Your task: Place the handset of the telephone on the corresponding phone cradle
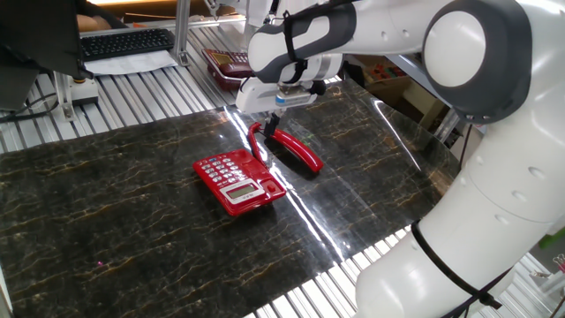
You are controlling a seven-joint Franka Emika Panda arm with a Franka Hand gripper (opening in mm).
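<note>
A bright red, glossy plastic handset (295, 151) lies flat on a dark marble-patterned table (132, 221), shaped like a long rounded bar and angled from upper left to lower right. It rests just to the right of a small red telephone (238, 182), apart from it, with a red cord (256, 141) looping from its upper end toward the phone. The telephone is a low wedge-shaped box with rows of pale keypad buttons and a small grey display near its front edge. Its phone cradle (273, 179), the strip along the right side of the base, faces the handset and holds nothing. A large white robot arm with smooth rounded joints and dark grey bands reaches in from the right, bending over the table so that its wrist points downward. The gripper (274, 117) hangs directly above the upper end of the handset, close to it; its dark fingers look close together, but whether they touch the handset cannot be told from this angle. Behind the table is a ribbed metal surface, where a black keyboard (126, 41) and a darker maroon phone (226, 64) sit.
</note>
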